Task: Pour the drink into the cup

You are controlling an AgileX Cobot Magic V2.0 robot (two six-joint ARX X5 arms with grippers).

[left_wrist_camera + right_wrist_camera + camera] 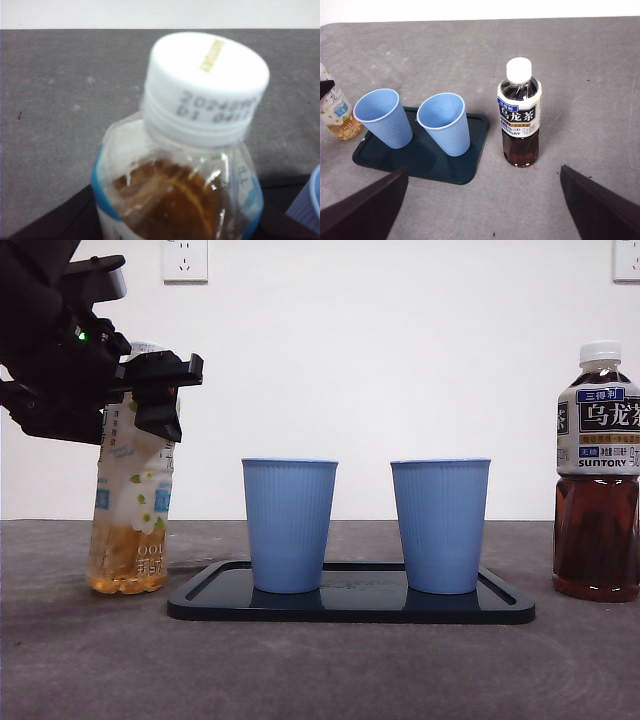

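Bottle: we see the light tea bottle (128, 502) upright on the table (320, 660), left of the tray (350, 606).
Left pincer (150, 390): around its neck; grip unclear to us.
Right pincer (480, 210): spread, high above the dark tea bottle (520, 112).
Cups: two blue cups (289, 525) (440, 525) on the tray.

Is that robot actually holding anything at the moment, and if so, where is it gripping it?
The left end effector grips the pale tea bottle around its upper body, below the white cap. The right end effector hangs open, holding nothing.
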